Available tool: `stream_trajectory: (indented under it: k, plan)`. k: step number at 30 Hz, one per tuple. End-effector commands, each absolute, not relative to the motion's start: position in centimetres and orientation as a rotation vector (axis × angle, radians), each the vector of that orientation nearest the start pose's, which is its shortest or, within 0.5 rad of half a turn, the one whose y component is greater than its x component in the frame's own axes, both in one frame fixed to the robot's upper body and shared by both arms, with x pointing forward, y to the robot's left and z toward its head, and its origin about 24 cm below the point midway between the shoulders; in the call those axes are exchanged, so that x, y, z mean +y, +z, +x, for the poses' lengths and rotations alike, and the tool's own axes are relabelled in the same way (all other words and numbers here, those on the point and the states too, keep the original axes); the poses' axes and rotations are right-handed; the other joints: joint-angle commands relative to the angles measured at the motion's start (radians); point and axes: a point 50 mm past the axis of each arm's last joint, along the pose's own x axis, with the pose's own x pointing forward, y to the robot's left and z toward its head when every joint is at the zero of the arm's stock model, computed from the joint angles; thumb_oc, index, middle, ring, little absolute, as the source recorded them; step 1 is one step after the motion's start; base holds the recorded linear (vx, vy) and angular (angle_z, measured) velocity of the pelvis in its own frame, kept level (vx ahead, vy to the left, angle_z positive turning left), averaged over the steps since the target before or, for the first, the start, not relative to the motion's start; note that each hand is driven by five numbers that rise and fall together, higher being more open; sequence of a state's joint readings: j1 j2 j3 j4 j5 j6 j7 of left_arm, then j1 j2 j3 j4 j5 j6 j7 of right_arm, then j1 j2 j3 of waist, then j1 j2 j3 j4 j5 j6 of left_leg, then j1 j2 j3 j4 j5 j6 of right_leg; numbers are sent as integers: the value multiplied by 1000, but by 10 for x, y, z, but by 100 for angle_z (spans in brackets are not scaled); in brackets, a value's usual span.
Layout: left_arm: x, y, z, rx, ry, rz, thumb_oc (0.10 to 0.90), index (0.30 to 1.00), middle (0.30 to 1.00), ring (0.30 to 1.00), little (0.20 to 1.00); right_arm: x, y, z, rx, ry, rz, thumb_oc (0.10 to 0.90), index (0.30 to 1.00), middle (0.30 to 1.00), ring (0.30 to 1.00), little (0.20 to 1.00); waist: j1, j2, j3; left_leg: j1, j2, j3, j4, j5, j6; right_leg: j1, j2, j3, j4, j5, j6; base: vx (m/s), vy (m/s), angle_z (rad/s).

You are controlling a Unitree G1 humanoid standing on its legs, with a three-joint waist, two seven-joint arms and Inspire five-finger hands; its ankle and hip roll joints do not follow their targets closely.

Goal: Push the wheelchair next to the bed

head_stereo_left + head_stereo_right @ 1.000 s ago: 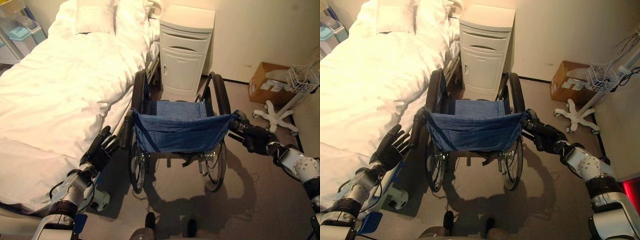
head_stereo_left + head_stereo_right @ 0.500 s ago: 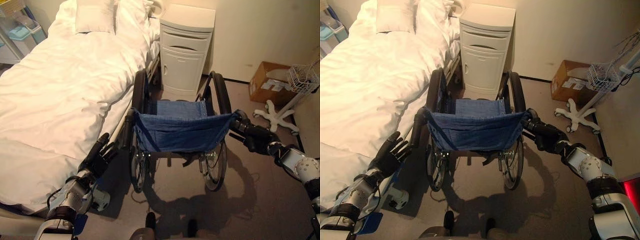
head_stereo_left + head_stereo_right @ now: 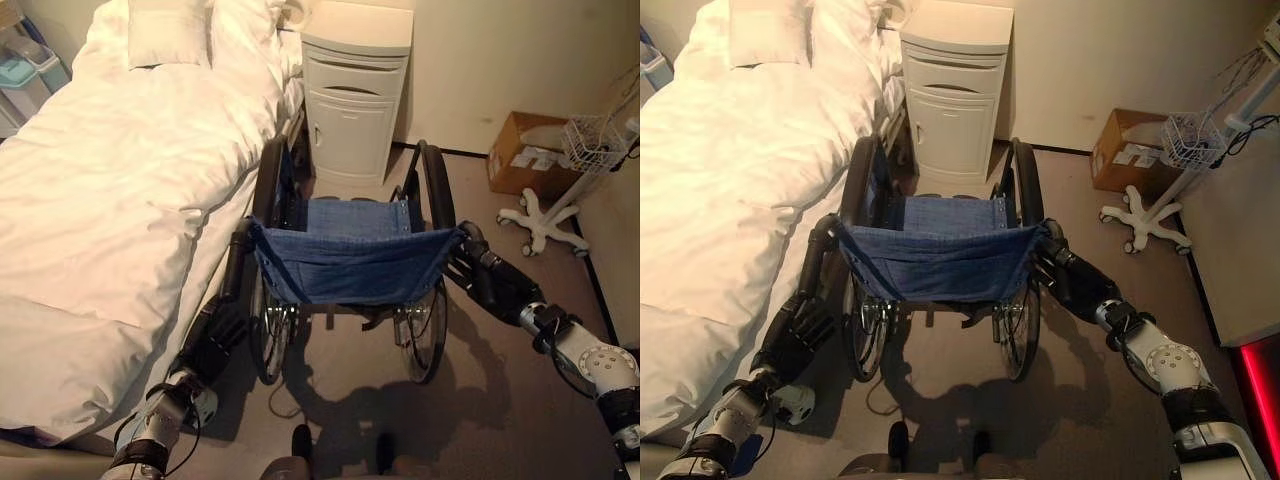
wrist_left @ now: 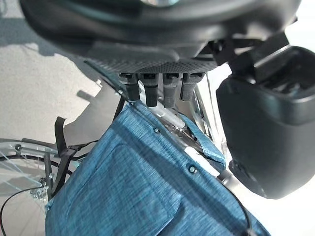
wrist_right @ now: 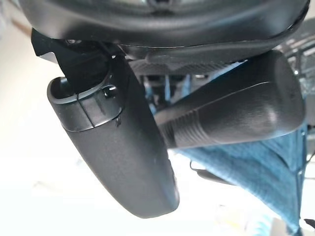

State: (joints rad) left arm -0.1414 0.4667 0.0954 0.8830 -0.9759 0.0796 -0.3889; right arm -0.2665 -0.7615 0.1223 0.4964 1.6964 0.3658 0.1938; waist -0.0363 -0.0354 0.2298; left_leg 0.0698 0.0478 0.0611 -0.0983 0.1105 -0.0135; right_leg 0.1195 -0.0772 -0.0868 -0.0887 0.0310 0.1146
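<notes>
The wheelchair stood on the floor just beside the bed, its blue fabric backrest facing the camera and its front toward the white bedside cabinet. The right hand was open at the right push handle. The left hand sat at the lower end of the left push handle; whether its fingers gripped that handle could not be determined. A cardboard box lay near the wall.
</notes>
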Motion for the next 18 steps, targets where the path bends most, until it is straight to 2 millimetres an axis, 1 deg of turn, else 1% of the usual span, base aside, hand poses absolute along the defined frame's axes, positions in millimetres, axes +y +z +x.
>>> stream_trajectory:
  k: [1,3,4,5,6,8,9,10,11,12,13,14,16,18]
  plan:
    - [311,-35,241,322,176,-610,800,900,900,900,900,-376,233,291,-722,-18,889,800,900,900,900,900,2,-7,-139,61,-13,40,33,-173,-3,-27,-16,-9,105,-69,16,0,0,0]
    - [308,-36,242,320,179,-614,800,900,900,900,900,-378,235,287,-729,-88,672,800,900,900,900,900,-1,-6,-138,59,-14,42,38,-173,-2,-31,-17,-7,109,-68,16,0,0,0]
    - [304,-36,244,318,180,-612,800,900,900,900,900,-378,238,285,-725,-148,506,800,900,900,900,900,-3,-5,-134,58,-14,42,39,-174,-1,-33,-17,-6,111,-67,16,0,0,0]
    - [303,-36,245,316,181,-612,800,900,900,900,900,-378,240,283,-726,-181,424,800,900,900,900,900,-4,-5,-133,58,-15,43,39,-173,-1,-34,-17,-5,112,-67,16,0,0,0]
    - [301,-35,246,312,184,-615,800,900,900,900,900,-377,246,279,-727,-264,227,800,900,900,900,900,-9,-4,-131,58,-15,43,42,-173,1,-36,-17,-2,115,-68,15,0,0,0]
    - [298,-36,247,307,191,-621,800,900,900,900,900,-373,255,272,-769,-362,12,800,900,900,900,900,-13,0,-128,57,-16,43,43,-173,3,-39,-16,1,119,-70,14,7,10,-2]
    - [297,-36,248,306,196,-624,800,900,900,900,900,-370,259,270,-790,-383,-82,800,900,900,900,900,-15,0,-126,57,-17,42,43,-173,4,-39,-16,1,119,-70,14,13,15,-8]
    - [295,-35,249,304,202,-627,800,900,900,900,900,-358,265,266,-832,-436,-248,800,900,900,900,900,-19,1,-122,56,-19,41,46,-174,6,-40,-15,4,122,-71,14,11,12,-12]
    - [293,-36,250,303,206,-632,800,900,900,900,900,-346,267,264,-870,-454,-378,800,900,900,900,900,-21,3,-118,56,-20,39,47,-174,8,-41,-15,5,123,-71,13,10,14,-19]
    - [291,-37,250,301,213,-637,800,900,900,900,900,-329,271,262,-930,-496,-570,800,900,900,900,900,-25,4,-115,56,-22,37,48,-175,12,-42,-15,9,125,-73,13,7,11,-22]
    - [290,-37,250,302,214,-638,800,900,900,900,900,-325,270,261,-946,-521,-610,800,900,900,900,900,-26,5,-114,56,-22,37,49,-176,13,-42,-15,10,127,-74,13,8,7,-21]
    - [289,-40,248,304,217,-641,800,900,900,900,900,-311,267,260,-997,-578,-801,800,900,900,900,900,-27,6,-112,56,-23,38,52,-178,16,-41,-16,11,127,-75,13,8,0,-15]
    - [288,-41,246,306,220,-642,800,900,900,900,900,-300,267,257,-1045,-646,-1055,800,900,900,900,900,-30,6,-110,56,-25,37,54,-180,22,-43,-15,15,128,-75,14,4,-2,-12]
    - [288,-42,245,304,215,-643,800,900,900,900,900,-298,263,259,-1016,-656,-1215,800,900,900,900,900,-30,3,-107,56,-24,38,58,-184,26,-43,-15,16,130,-75,16,-1,-10,-12]
